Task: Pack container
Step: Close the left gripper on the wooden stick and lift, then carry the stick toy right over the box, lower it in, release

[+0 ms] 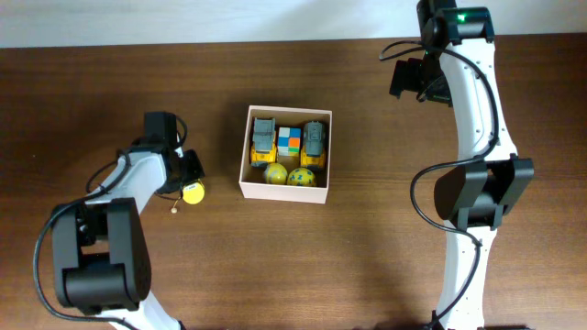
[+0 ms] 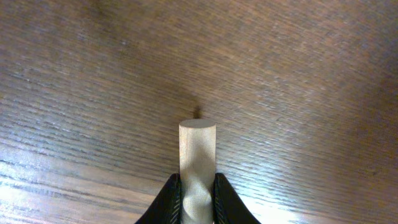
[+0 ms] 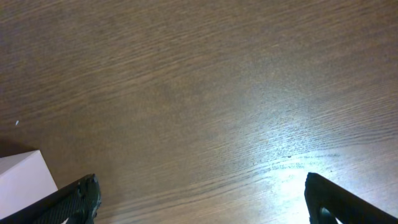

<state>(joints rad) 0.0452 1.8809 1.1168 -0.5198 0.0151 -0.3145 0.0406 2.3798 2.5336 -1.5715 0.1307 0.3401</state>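
Pale wooden handle of a yellow toy drum sits pinched tight between my left fingers (image 2: 166,204), at the left side of the worktop (image 1: 367,266) and well apart from the container (image 1: 284,193), which lies mid-worktop crowded with toy trucks (image 1: 263,139), a coloured cube (image 1: 290,140) and speckled balls (image 1: 275,173). My right fingers (image 3: 74,199) stand wide apart, holding nothing. I judge the round handle could swivel or slip in so narrow a pinch on the carry, and with little room to spare it could catch the rim or roll off a toy.

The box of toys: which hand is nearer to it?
Left. The left hand is close beside the box, on its left in the overhead view; the right hand is farther, past its upper right corner.
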